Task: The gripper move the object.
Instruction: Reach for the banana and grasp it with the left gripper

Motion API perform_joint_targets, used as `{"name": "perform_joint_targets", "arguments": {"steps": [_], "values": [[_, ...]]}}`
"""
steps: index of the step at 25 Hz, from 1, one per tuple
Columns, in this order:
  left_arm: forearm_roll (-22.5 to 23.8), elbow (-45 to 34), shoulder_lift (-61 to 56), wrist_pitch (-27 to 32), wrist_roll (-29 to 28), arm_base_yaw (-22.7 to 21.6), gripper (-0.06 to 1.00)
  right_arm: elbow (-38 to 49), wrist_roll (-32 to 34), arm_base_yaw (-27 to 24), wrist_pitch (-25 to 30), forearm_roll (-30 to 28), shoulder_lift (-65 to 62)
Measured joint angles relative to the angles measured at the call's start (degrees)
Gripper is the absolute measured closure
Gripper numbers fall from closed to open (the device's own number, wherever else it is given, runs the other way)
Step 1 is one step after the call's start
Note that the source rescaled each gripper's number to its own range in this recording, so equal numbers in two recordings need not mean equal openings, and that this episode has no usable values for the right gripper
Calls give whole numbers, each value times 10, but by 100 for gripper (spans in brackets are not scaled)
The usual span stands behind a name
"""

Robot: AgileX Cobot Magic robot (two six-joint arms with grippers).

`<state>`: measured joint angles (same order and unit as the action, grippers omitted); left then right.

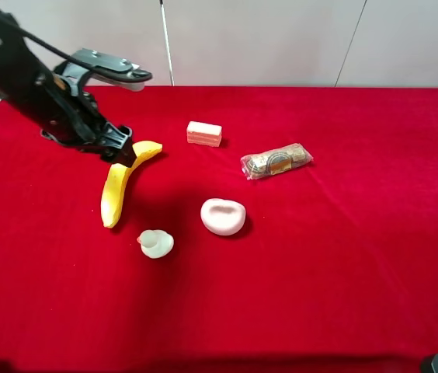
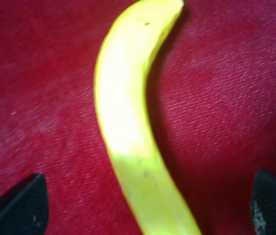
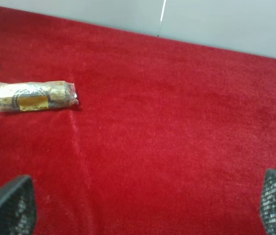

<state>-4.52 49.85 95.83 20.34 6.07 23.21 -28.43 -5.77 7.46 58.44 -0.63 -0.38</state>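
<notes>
1. Left gripper [image 1: 123, 146] hangs over the banana [image 1: 118, 190] with its jaws spread wide. In the wrist view one fingertip stands on each side of the fruit, with red cloth between fingertip and skin, so nothing is pinched yet.
2. That banana lies flat on the red bench [image 1: 343, 264], left of centre, curving from its far end toward the near edge. A small duck [image 1: 156, 244] sits just beside its near end, and a white dish [image 1: 223, 216] is near that.
3. Right gripper [image 3: 145, 205] is likewise spread and empty over bare cloth, with a packet [image 3: 31, 96] well apart from it.
4. The grip looks set to land near the middle, not one end. Main risk: once lifted, a free end could still sag, swing and twist out of the pads.
5. Smooth, curved skin adds to this. Closing off-axis may squirt the fruit sideways, and closing hard may bruise it.
6. A low drag instead of a lift could sweep the near end into the duck or dish.
</notes>
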Motion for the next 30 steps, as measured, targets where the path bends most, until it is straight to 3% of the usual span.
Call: {"name": "perform_joint_targets", "arguments": {"steps": [11,30], "values": [[0,37,69,42,-18,1,23,0,0,0,0,0,0],[0,37,142,31,-21,1,23,0,0,0,0,0,0]]}}
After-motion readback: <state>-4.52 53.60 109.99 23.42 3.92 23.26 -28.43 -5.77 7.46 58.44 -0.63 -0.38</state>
